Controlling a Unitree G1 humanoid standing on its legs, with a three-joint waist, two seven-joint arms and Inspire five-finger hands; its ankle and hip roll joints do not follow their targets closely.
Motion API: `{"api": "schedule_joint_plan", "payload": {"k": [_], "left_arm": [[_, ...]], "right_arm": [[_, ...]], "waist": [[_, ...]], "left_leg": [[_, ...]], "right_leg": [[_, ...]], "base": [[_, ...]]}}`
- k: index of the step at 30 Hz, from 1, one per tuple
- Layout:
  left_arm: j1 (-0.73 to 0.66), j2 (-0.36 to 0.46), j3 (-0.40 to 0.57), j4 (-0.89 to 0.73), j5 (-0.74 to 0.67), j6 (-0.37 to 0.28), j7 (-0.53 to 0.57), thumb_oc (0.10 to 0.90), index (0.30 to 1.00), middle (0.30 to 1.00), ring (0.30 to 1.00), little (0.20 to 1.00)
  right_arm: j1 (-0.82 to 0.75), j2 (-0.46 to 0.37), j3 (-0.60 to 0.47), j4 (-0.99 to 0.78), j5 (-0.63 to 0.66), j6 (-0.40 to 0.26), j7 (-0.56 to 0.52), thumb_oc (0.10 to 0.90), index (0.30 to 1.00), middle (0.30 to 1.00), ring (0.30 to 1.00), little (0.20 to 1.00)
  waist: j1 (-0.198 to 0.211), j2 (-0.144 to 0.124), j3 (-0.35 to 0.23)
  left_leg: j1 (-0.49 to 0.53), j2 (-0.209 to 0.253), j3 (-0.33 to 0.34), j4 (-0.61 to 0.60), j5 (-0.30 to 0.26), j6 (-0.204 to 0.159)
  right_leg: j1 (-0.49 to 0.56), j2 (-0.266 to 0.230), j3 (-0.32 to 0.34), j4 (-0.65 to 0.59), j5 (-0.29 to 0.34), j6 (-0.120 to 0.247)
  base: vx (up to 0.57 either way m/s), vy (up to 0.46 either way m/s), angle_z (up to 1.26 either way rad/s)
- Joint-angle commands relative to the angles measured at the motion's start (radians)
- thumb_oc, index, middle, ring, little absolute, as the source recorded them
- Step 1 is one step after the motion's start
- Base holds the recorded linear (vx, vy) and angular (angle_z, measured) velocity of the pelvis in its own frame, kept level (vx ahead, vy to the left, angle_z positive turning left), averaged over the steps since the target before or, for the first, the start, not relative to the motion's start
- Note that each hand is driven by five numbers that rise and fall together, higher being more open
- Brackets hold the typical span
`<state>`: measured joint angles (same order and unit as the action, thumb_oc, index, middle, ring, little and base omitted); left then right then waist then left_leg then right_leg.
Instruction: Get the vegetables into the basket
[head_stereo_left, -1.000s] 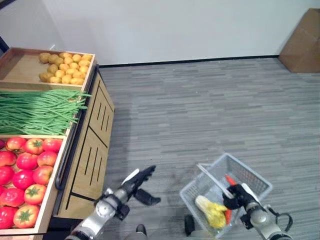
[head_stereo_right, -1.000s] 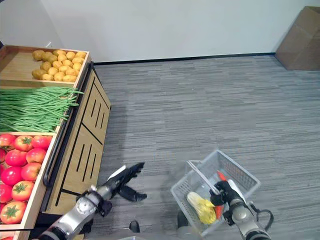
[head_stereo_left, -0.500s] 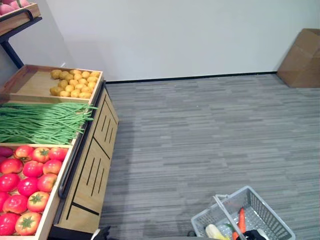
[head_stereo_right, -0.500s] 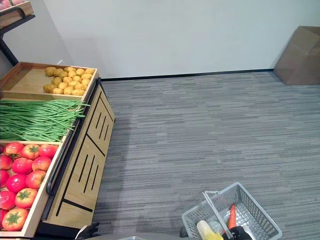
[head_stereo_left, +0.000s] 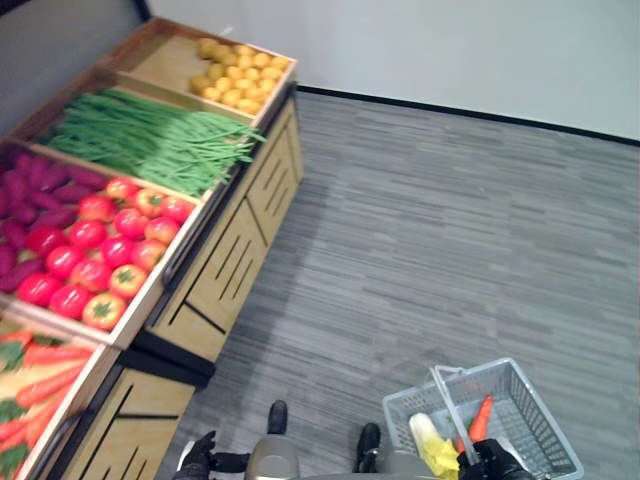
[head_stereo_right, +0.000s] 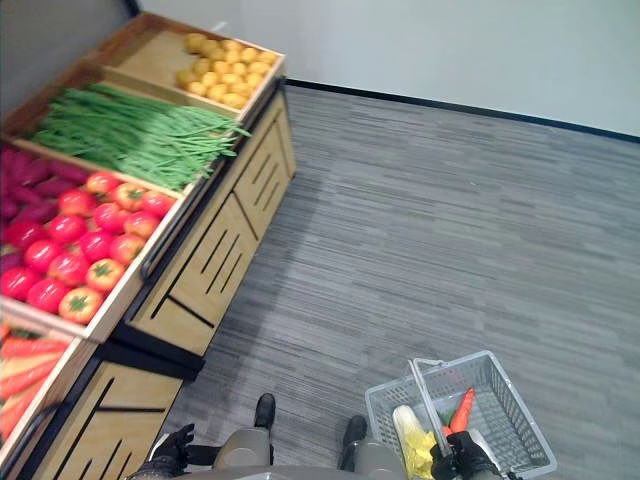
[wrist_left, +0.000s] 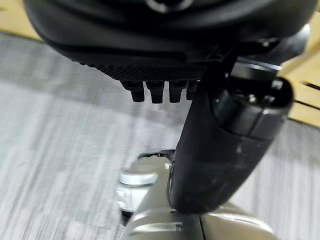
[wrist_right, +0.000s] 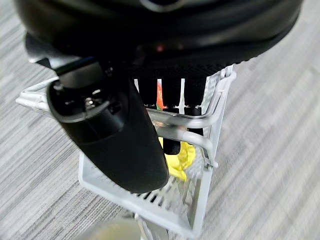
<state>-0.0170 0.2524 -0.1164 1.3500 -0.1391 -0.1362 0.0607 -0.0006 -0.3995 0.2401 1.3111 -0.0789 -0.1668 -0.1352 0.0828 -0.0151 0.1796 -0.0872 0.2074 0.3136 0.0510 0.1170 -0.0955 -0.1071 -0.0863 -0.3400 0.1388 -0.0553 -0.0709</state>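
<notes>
My right hand (wrist_right: 115, 145) clenched the grey wire basket's handle (wrist_right: 187, 122), open carpet (wrist_right: 270, 130) beyond my fingers (wrist_right: 170, 95); my left hand (wrist_left: 220, 145) hung open, empty.

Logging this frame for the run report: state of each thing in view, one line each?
basket: upright, hanging by its handle, holds a carrot and a yellow-green vegetable
right hand: shut on the basket handle
left hand: low at the robot's side, holding nothing, fingers open
produce stand: bins filled with potatoes, green beans, tomatoes
</notes>
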Motion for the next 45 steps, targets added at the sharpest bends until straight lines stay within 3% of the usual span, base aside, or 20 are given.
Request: {"api": "schedule_joint_plan", "payload": {"k": [1,3,8,15,24,25,26,28,30,33,36,44,45], "left_arm": [[-0.003,-0.025,-0.008,-0.028,-0.017,-0.015,-0.006,0.9,1.0,1.0,1.0,1.0],[0.003,-0.027,-0.004,-0.011,-0.003,-0.015,0.005,0.9,1.0,1.0,1.0,1.0],[0.013,-0.025,-0.009,-0.015,0.019,-0.015,0.01,0.9,1.0,1.0,1.0,1.0],[-0.006,-0.023,-0.046,-0.021,0.049,-0.016,0.005,0.9,1.0,1.0,1.0,1.0],[-0.01,-0.015,-0.055,-0.03,0.042,-0.023,0.0,0.9,1.0,1.0,1.0,1.0],[-0.014,-0.011,-0.055,-0.042,0.034,-0.03,0.005,0.9,1.0,1.0,1.0,1.0],[-0.019,-0.014,-0.052,-0.043,0.012,-0.028,0.006,0.9,1.0,1.0,1.0,1.0],[-0.025,-0.022,-0.067,-0.05,0.002,-0.034,0.005,0.9,1.0,1.0,1.0,1.0],[-0.031,-0.027,-0.075,-0.047,0.0,-0.037,0.006,0.9,1.0,1.0,1.0,1.0],[-0.031,-0.029,-0.085,-0.057,-0.005,-0.041,0.012,0.9,1.0,1.0,1.0,1.0],[-0.042,-0.03,-0.102,-0.027,0.049,-0.041,0.019,0.9,1.0,1.0,1.0,1.0],[-0.045,-0.018,-0.122,-0.03,0.099,-0.049,0.015,0.9,1.0,1.0,1.0,1.0],[-0.046,-0.009,-0.121,-0.028,0.104,-0.047,0.007,0.9,1.0,1.0,1.0,1.0]], "right_arm": [[-0.024,-0.033,-0.043,0.001,0.049,-0.038,-0.026,0.4,0.3,0.3,0.3,0.3],[-0.03,-0.023,-0.045,0.012,0.064,-0.043,-0.027,0.4,0.3,0.3,0.3,0.3],[-0.029,-0.014,-0.046,0.017,0.063,-0.041,-0.025,0.4,0.3,0.3,0.3,0.3],[-0.039,0.017,-0.031,0.029,0.077,-0.036,-0.009,0.4,0.3,0.3,0.3,0.3],[-0.016,0.031,-0.03,0.03,0.082,-0.038,-0.008,0.4,0.3,0.3,0.3,0.3],[-0.019,0.028,-0.028,0.028,0.084,-0.039,-0.008,0.4,0.3,0.3,0.3,0.3],[-0.025,0.021,-0.022,0.023,0.086,-0.042,-0.007,0.4,0.3,0.3,0.3,0.3],[-0.041,0.007,-0.014,0.023,0.091,-0.04,-0.009,0.4,0.3,0.3,0.3,0.3],[-0.053,0.002,-0.005,0.01,0.097,-0.046,-0.006,0.4,0.3,0.3,0.3,0.3],[-0.059,-0.002,-0.002,-0.006,0.102,-0.051,-0.009,0.4,0.3,0.3,0.3,0.3],[-0.07,0.009,-0.004,-0.01,0.111,-0.056,0.002,0.4,0.3,0.3,0.3,0.3],[-0.088,0.013,-0.038,0.034,0.12,-0.048,0.005,0.4,0.3,0.3,0.3,0.3],[-0.097,-0.013,-0.061,0.064,0.118,-0.04,0.0,0.4,0.3,0.3,0.3,0.3]], "waist": [[-0.018,-0.004,-0.011],[-0.016,0.003,-0.032],[-0.007,0.001,-0.036],[-0.005,-0.022,-0.04],[-0.025,-0.012,-0.039],[-0.022,-0.011,-0.033],[-0.015,-0.009,-0.017],[0.0,-0.013,-0.011],[0.001,-0.008,-0.016],[0.006,0.0,-0.017],[-0.008,0.008,-0.025],[-0.016,-0.006,-0.054],[-0.01,-0.017,-0.063]], "left_leg": [[0.028,0.037,0.014,0.007,-0.009,-0.032],[0.037,0.019,-0.034,-0.046,-0.007,-0.032],[0.058,0.016,-0.018,-0.062,-0.005,-0.026],[0.085,-0.003,-0.001,-0.062,-0.027,-0.017],[0.102,0.03,0.01,0.009,-0.019,-0.042],[0.086,0.03,-0.028,0.063,-0.02,-0.046],[0.065,0.011,-0.109,0.083,-0.015,-0.044],[0.021,-0.05,-0.244,0.049,-0.048,-0.023],[-0.006,-0.057,-0.316,-0.012,-0.034,-0.015],[-0.012,-0.05,-0.314,-0.047,-0.012,-0.014],[0.019,-0.063,-0.271,-0.045,-0.034,-0.002],[0.106,-0.109,-0.15,-0.126,-0.061,0.037],[0.132,-0.112,-0.131,-0.138,-0.069,0.045]], "right_leg": [[0.048,-0.044,0.025,-0.037,0.049,0.133],[0.051,-0.033,0.028,-0.055,0.055,0.141],[0.059,-0.045,0.023,-0.041,0.055,0.144],[0.071,-0.068,0.05,-0.053,0.075,0.163],[0.076,-0.029,0.099,-0.038,0.048,0.137],[0.071,-0.016,0.12,-0.032,0.043,0.126],[0.072,-0.008,0.15,-0.026,0.036,0.12],[0.066,-0.01,0.189,-0.031,0.036,0.125],[0.061,-0.005,0.239,-0.045,0.049,0.138],[0.06,-0.005,0.262,-0.046,0.05,0.145],[0.066,-0.017,0.303,-0.025,0.037,0.159],[0.042,-0.068,0.368,-0.051,0.093,0.216],[0.04,-0.073,0.363,-0.048,0.104,0.226]], "base": [[-0.01,0.009,0.95],[0.05,0.058,0.76],[0.05,0.08,-0.01],[0.03,0.074,-0.2],[0.02,-0.06,-0.2],[-0.03,-0.087,-0.15],[-0.04,-0.035,-0.26],[0.0,0.034,-0.82],[0.07,0.078,-0.61],[0.07,0.102,-0.61],[0.11,0.199,-0.78],[0.05,0.178,-0.62],[0.06,0.053,-0.31]]}}
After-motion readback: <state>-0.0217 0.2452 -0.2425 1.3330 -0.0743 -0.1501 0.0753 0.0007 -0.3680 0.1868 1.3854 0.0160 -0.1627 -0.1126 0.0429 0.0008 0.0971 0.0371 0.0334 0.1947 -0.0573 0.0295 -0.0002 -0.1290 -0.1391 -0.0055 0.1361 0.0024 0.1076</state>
